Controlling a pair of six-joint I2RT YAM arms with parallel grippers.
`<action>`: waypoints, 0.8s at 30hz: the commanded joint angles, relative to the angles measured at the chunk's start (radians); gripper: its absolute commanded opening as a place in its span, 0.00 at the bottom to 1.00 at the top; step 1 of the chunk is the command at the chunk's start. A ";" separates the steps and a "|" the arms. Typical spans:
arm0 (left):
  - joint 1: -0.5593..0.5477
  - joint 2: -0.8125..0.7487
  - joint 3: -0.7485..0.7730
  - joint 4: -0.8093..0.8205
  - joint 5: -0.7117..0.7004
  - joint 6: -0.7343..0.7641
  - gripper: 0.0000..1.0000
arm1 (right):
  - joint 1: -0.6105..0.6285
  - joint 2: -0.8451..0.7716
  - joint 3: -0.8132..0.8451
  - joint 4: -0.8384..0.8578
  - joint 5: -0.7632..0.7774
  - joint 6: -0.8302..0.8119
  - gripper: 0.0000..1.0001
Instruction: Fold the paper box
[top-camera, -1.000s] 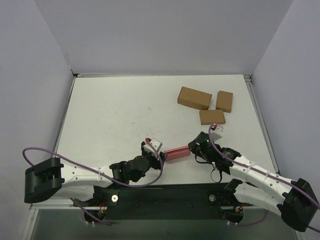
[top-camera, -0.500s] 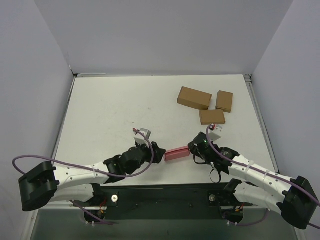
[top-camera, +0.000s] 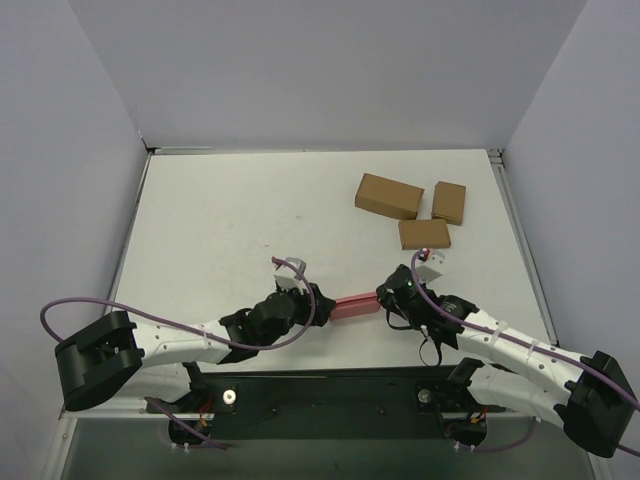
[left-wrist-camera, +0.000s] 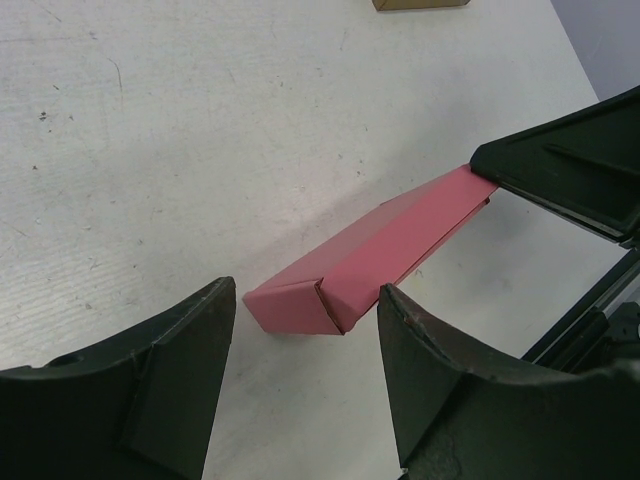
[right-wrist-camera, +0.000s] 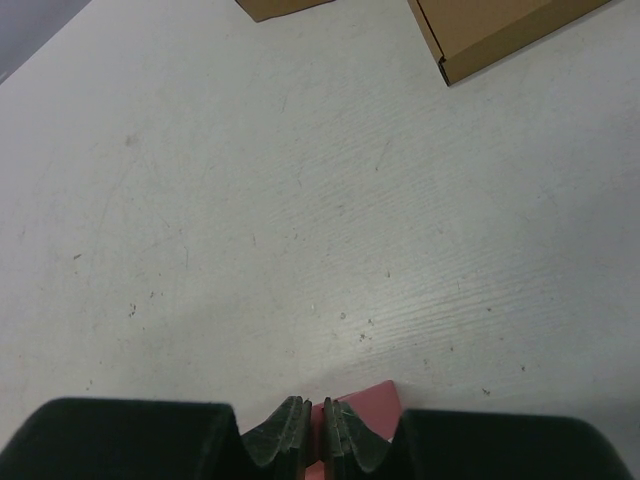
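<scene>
The paper box (top-camera: 355, 306) is a long, narrow pink-red card box held up above the table near its front edge, between my two grippers. My right gripper (top-camera: 386, 294) is shut on its right end; in the right wrist view a thin pink edge of the paper box (right-wrist-camera: 372, 408) sits pinched between the fingers of the right gripper (right-wrist-camera: 317, 418). My left gripper (top-camera: 318, 300) stands open at the left end. In the left wrist view the left gripper (left-wrist-camera: 305, 295) has its fingertips flanking the closed end of the paper box (left-wrist-camera: 390, 245) without touching it.
Three brown cardboard boxes lie at the back right: a large one (top-camera: 389, 196), a small one (top-camera: 449, 202) and one nearest my right arm (top-camera: 424, 234). White walls close the table on the left, back and right.
My left gripper pulled back to the left, then came in again to the box's left end, still open. The right gripper kept its hold and barely moved.
</scene>
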 joint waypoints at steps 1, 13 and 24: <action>0.009 0.015 0.020 0.082 -0.001 -0.021 0.68 | 0.010 0.029 -0.011 -0.155 0.017 -0.015 0.07; 0.027 -0.009 -0.003 0.111 -0.010 -0.047 0.68 | 0.012 0.039 -0.008 -0.148 0.013 -0.019 0.07; 0.030 0.075 -0.005 0.111 0.068 -0.053 0.65 | 0.013 0.041 -0.006 -0.149 0.017 -0.018 0.07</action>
